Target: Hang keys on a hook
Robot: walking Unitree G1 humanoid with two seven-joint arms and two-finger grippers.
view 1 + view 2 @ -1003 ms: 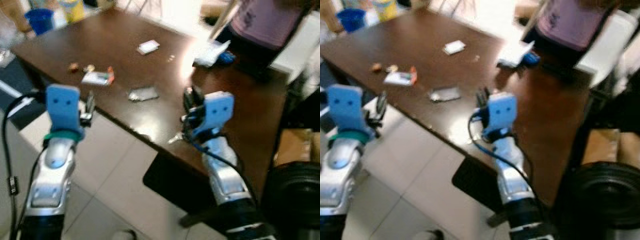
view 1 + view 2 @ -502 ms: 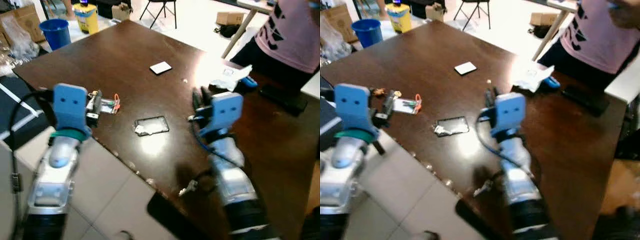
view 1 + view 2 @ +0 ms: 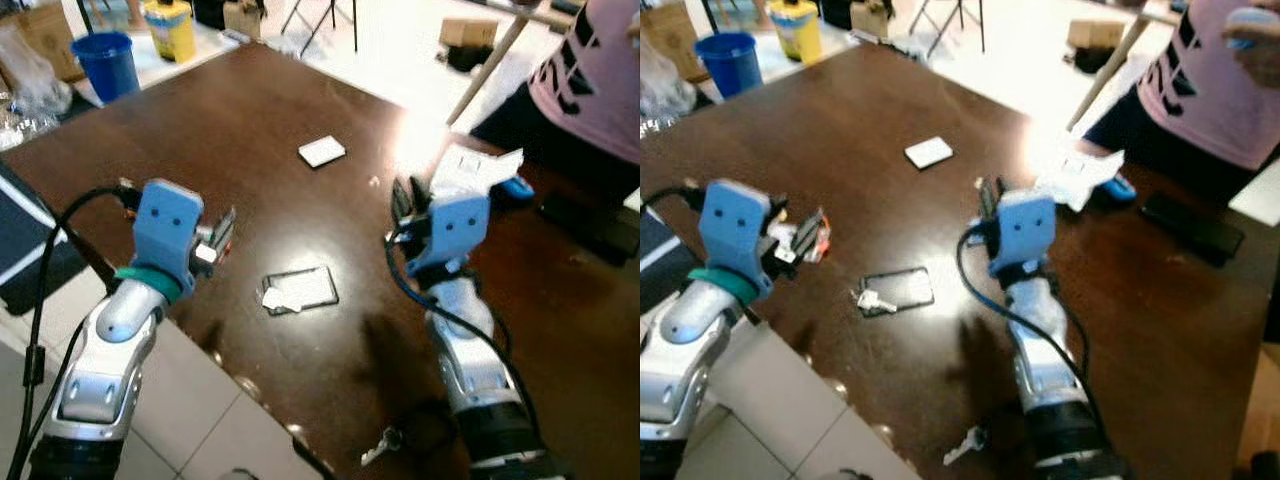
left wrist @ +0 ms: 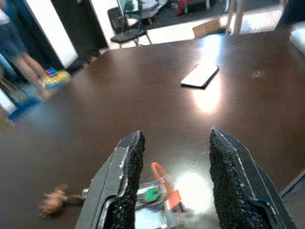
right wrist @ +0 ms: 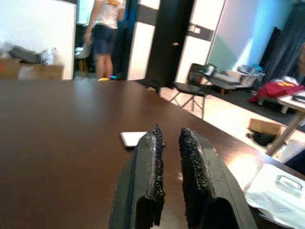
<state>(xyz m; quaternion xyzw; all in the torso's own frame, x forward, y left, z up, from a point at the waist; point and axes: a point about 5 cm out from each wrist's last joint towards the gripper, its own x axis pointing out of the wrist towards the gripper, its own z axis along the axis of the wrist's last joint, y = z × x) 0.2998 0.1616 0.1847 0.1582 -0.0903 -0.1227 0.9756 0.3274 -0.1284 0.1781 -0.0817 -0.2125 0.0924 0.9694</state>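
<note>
Stage: approach; no hook visible from here, keys not yet picked up.

Keys (image 3: 868, 299) lie flat on the dark table (image 3: 290, 110), touching the near-left corner of a clear sleeve (image 3: 303, 288), between the two arms. A second small key (image 3: 965, 441) rests at the near table edge by the right forearm.

Left gripper (image 4: 174, 183): jaws wide, empty, raised over an orange-tagged packet (image 4: 164, 198), i.e. off target; keys lie to its right.

Right gripper (image 5: 169, 164): fingers nearly closed w/ a thin gap, holding nothing, aimed across the table toward a white card (image 3: 322, 151).

Person in a pink shirt (image 3: 1205, 80) stands at the far right; judged a clearance concern.
</note>
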